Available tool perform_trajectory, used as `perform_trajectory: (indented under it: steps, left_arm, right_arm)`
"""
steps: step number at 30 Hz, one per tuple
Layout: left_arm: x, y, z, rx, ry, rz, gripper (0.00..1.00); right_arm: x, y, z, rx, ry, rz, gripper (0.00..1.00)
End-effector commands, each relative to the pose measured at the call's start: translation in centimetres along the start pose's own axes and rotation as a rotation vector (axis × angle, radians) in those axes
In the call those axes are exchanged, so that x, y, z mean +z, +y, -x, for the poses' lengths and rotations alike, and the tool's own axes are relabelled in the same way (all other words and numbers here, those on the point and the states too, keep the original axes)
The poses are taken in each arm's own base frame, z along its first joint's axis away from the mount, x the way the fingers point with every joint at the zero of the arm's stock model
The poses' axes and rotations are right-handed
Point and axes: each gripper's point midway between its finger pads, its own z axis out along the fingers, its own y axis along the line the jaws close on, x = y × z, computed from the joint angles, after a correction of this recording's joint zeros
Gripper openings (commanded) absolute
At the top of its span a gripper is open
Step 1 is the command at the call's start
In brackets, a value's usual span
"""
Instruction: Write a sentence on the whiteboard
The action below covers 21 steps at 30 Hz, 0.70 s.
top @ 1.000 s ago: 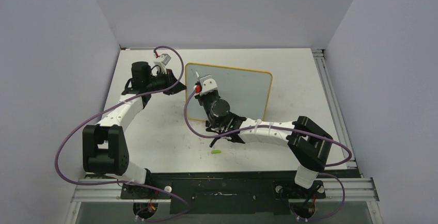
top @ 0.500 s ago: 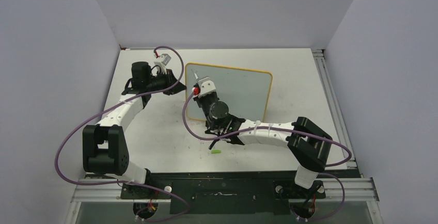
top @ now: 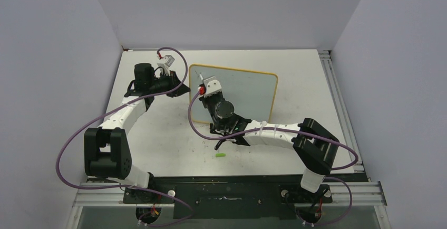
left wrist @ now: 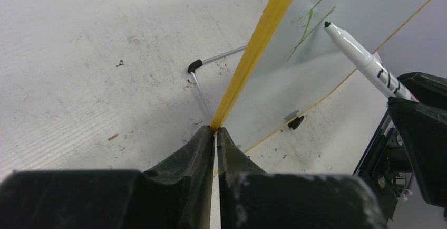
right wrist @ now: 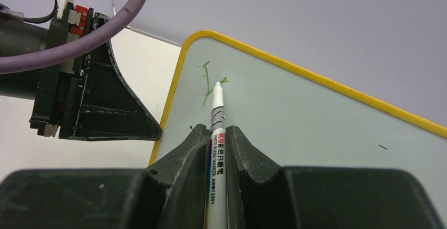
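Whiteboard (top: 248, 94) stands propped on the bench (top: 158, 139), centre, unmoved over the last second. Left pincer (left wrist: 216, 134) stays closed on its yellow frame (left wrist: 253, 55), steadying it. Right pincer (right wrist: 217, 134), clamped on the marker (right wrist: 217, 107), has dipped slightly toward the near edge and returned — a short stroke, in my judgement. The tip sits near the board's upper left corner, beside the few green marks of the sentence (right wrist: 206, 84) — barely a first letter; nearly all remains to be written.

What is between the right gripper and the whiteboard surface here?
Only the white marker the right gripper clamps, tip at the whiteboard beside green strokes; the right wrist view shows it.
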Motion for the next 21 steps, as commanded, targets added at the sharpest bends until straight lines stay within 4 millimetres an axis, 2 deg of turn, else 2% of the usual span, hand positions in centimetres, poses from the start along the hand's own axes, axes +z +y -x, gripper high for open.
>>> perform_trajectory:
  steps: [1, 21]
  left_arm:
    - [0.2, -2.0, 1.1, 0.034, -0.003, -0.066, 0.06]
    - [0.2, -2.0, 1.1, 0.036, -0.005, -0.065, 0.06]
  right_arm:
    - [0.4, 0.4, 1.7, 0.043, -0.038, 0.016, 0.05]
    - [0.7, 0.5, 0.1, 0.034, 0.01, 0.012, 0.05]
